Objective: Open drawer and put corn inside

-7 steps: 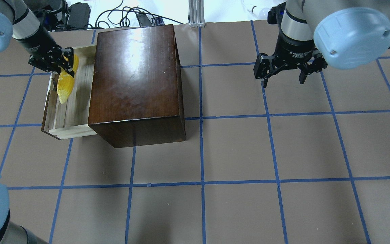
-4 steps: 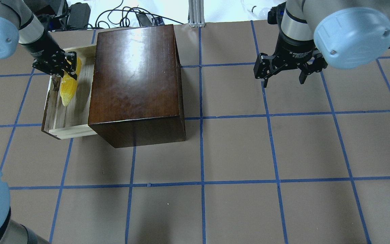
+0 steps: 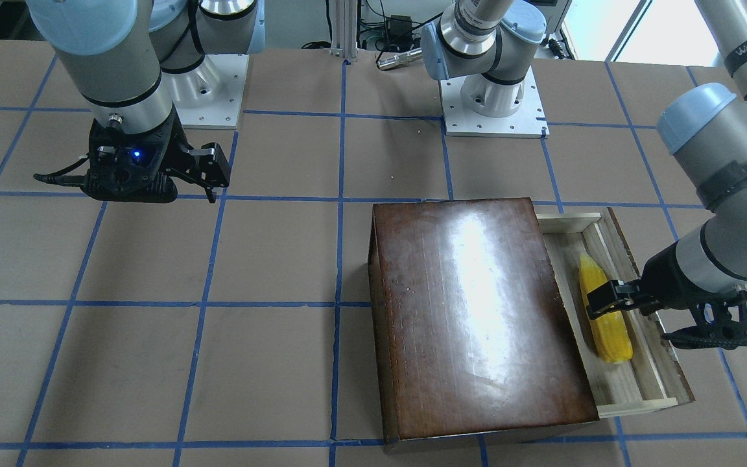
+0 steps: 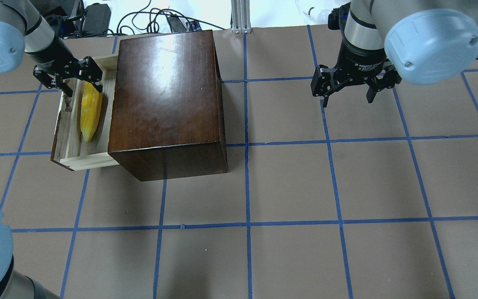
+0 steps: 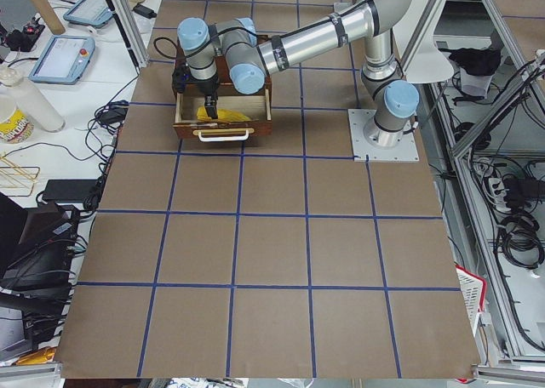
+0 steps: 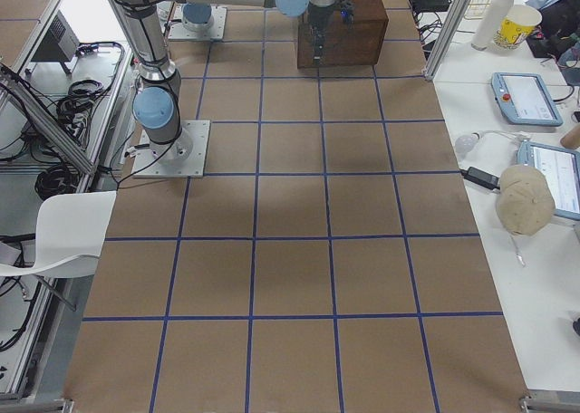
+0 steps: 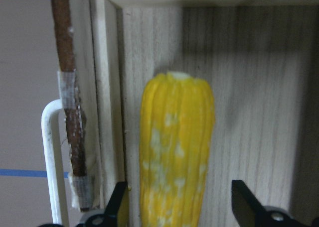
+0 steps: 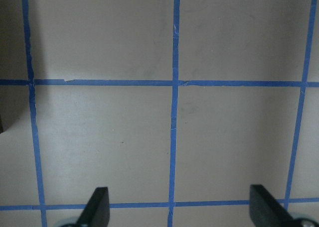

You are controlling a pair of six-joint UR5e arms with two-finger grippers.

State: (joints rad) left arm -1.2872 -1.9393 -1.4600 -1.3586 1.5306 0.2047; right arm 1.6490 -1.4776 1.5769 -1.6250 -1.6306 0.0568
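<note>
The dark-brown box [image 4: 166, 95] stands at the far left of the table. Its pale drawer [image 4: 89, 161] is pulled out to the left. The yellow corn [image 4: 89, 112] lies flat on the drawer floor, parallel to the box side, tip toward the robot. My left gripper [image 4: 74, 82] is open just above the corn's blunt end, a finger on each side, not touching it. In the left wrist view the corn [image 7: 177, 152] lies between the open fingertips [image 7: 244, 202], with the cream handle [image 7: 50, 157] at the left. My right gripper [image 4: 347, 93] is open and empty, above the table at the far right.
The box [image 3: 477, 311] and drawer [image 3: 639, 383] also show in the front view, the corn [image 3: 604, 311] inside. Cables and a metal post [image 4: 241, 16] lie beyond the table's far edge. The brown table bears a blue tape grid [image 4: 247, 224].
My left gripper has opened and let go of the corn. The corn went from tilted in the fingers to lying flat in the drawer. The right arm has not moved.
</note>
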